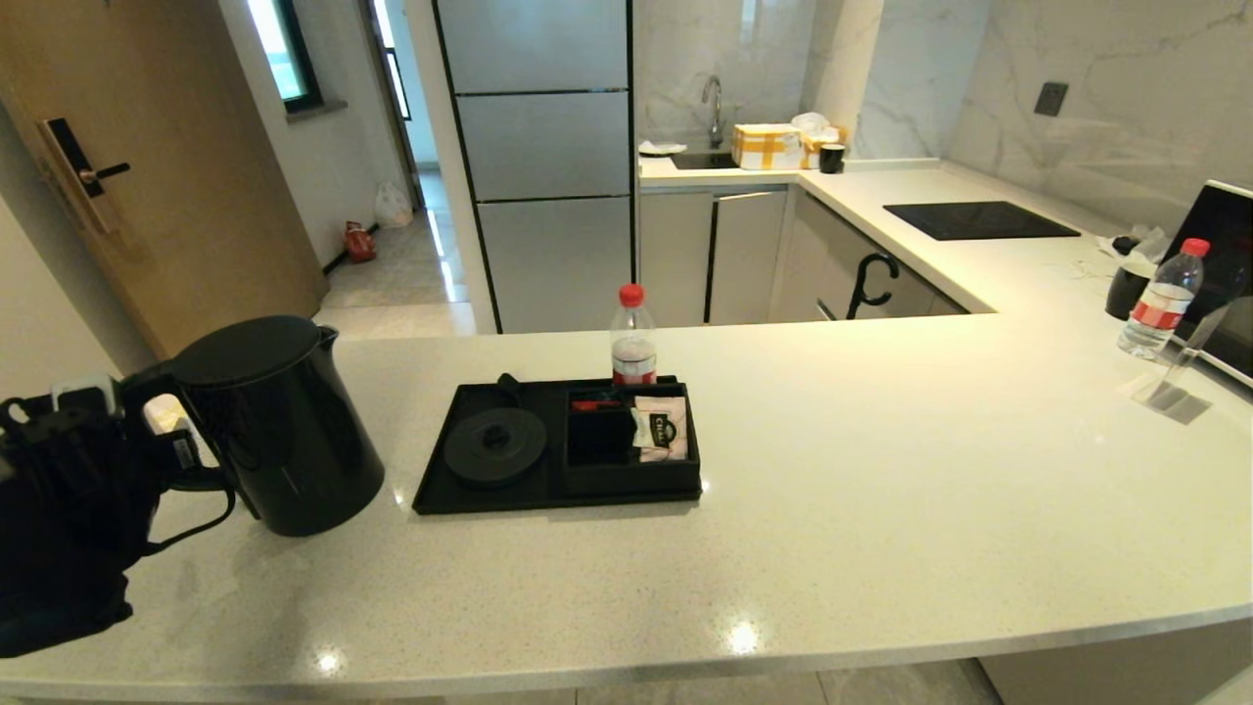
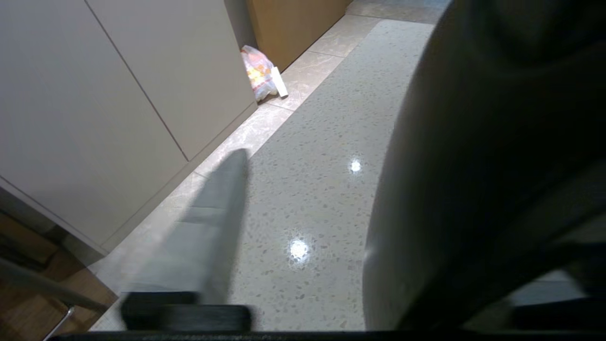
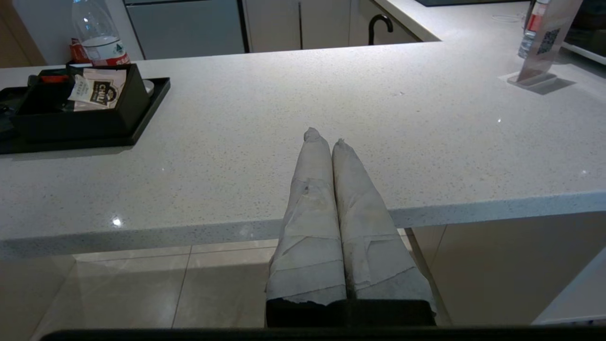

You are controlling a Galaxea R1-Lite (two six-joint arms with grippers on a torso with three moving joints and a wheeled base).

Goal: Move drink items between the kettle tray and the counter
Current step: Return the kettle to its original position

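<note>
On the counter (image 1: 881, 470), the kettle (image 1: 279, 421) stands left of the kettle tray (image 1: 440, 490), off its base disc (image 1: 494, 446); the sachet (image 1: 661, 426) sits in a tray compartment. The left gripper (image 1: 162, 441) is at the handle, still closing on it. A loose hold could tip the kettle. The right gripper (image 3: 322, 139), pressed together, idles at the counter edge.
</note>
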